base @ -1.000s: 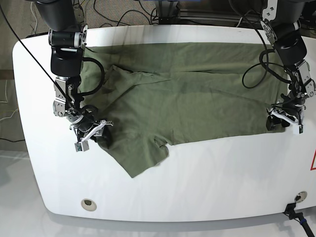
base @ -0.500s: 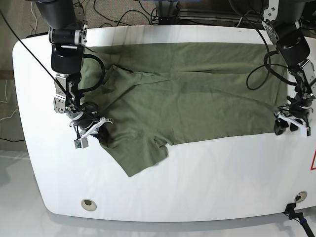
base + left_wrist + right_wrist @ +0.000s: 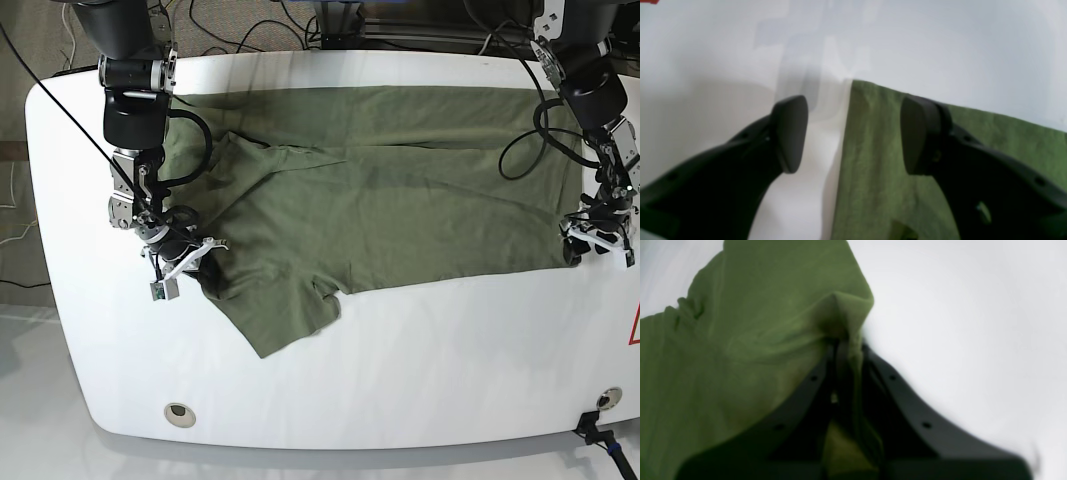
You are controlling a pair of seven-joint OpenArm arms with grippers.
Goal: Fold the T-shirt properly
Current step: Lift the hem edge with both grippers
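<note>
The large, soft, wrinkled olive-green cotton T-shirt (image 3: 380, 190) lies spread across most of the glossy white counter (image 3: 420, 370), its back edge near the far rim and one loose flap hanging toward the front on my right-arm side. My right claw (image 3: 845, 340) has just pressed together: a second ago its fingers stood apart over that sleeve-side corner, and now they pinch a peaked fold of green cloth, which bunches up between the black fingers in the right wrist view. In the base view the same claw (image 3: 188, 268) sits at the edge of the shirt beside the flap. My left claw (image 3: 853, 133) has slid outward along the counter over the last second and now straddles the opposite corner, fingers spread, one black pad (image 3: 790, 133) over bare white surface and the other over the fabric, with the shirt's straight edge running between them; nothing is gripped there yet. In the base view it (image 3: 596, 243) hovers right at the shirt's side edge. So one corner is secured and the other is lined up, which I judge to be the start of a two-handed fold. The left still needs to close on its corner before I lift, otherwise the cloth will drag unevenly and skew.
</note>
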